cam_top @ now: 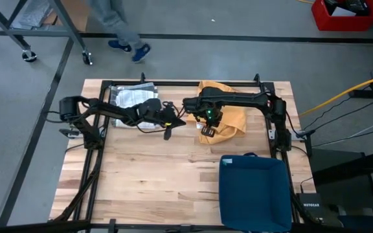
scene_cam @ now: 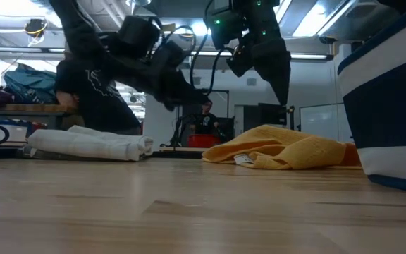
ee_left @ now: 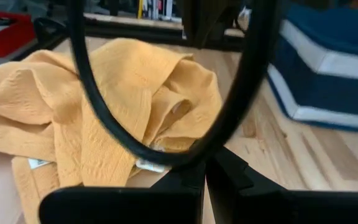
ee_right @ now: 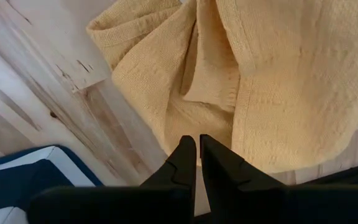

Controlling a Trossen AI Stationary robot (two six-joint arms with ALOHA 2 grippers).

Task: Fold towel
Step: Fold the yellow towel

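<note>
Blue bin (cam_top: 254, 191), contents unseen, sits near crumpled yellow towel (cam_top: 228, 120); left gripper (cam_top: 168, 134) and right gripper (cam_top: 206, 131) closed, empty.

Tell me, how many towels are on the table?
2. The yellow towel lies crumpled at the table's far side under the right arm; the white towel lies folded at the far left. Others may be hidden inside the blue bin.

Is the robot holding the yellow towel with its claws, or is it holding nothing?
Nothing is held. The right gripper hangs shut above the crumpled yellow towel, pinching no cloth. The left gripper is shut too, beside the towel, and empty.
</note>
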